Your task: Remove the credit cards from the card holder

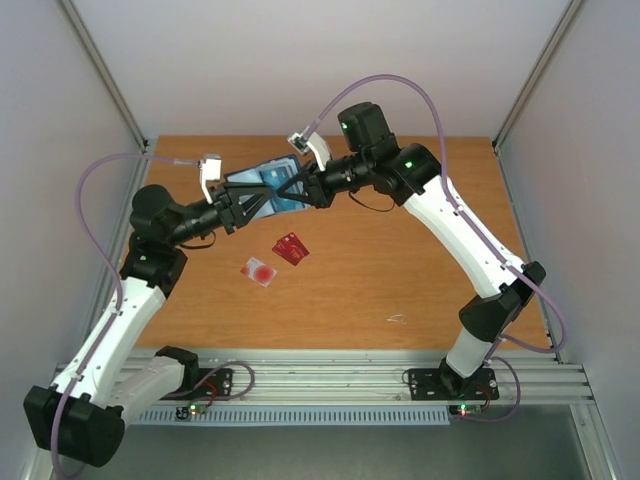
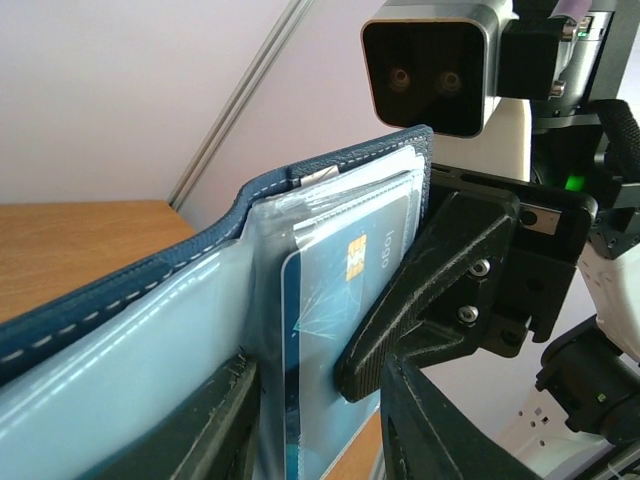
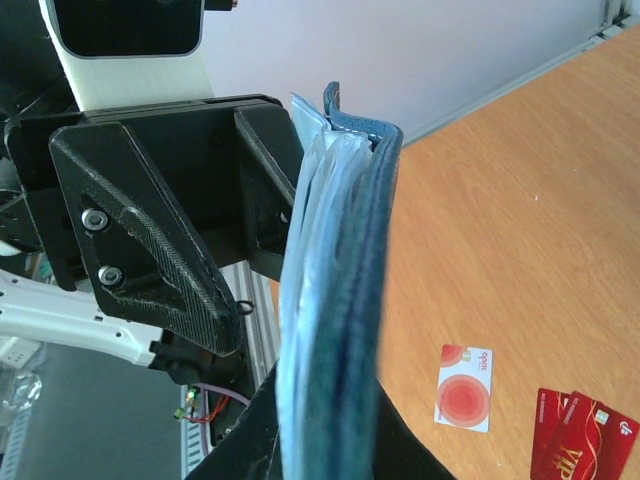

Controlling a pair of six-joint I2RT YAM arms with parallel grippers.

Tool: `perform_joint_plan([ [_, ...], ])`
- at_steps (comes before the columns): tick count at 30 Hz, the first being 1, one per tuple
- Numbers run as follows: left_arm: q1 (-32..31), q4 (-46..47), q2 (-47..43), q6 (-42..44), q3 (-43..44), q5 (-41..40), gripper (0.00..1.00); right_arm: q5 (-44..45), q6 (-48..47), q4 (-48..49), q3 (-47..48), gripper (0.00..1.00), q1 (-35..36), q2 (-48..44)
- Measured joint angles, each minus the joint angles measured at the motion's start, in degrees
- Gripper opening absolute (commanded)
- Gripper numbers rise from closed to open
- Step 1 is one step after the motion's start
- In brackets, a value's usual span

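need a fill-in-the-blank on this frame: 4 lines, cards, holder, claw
1. The card holder is up in the air, and the right claw is ____ on it.
2. The pale card and the red card lie out of the holder, on the ____.
3. The pale card shows a red ____.
4. The pocketed card is ____ in colour.

Missing words: shut; table; circle; teal-blue
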Motion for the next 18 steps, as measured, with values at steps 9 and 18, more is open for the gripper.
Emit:
perform_joint_plan([
  [9,0.1,6.4,0.6,-2.3,-0.1,1.4,0.25,-2.8,0.0,4.4,-0.9,0.01,-0.6,-0.1],
  [18,0.2,11.6,2.7,-4.8,0.0,-1.8,0.00,1.2,1.0,3.4,4.2,0.07,-0.6,2.3],
])
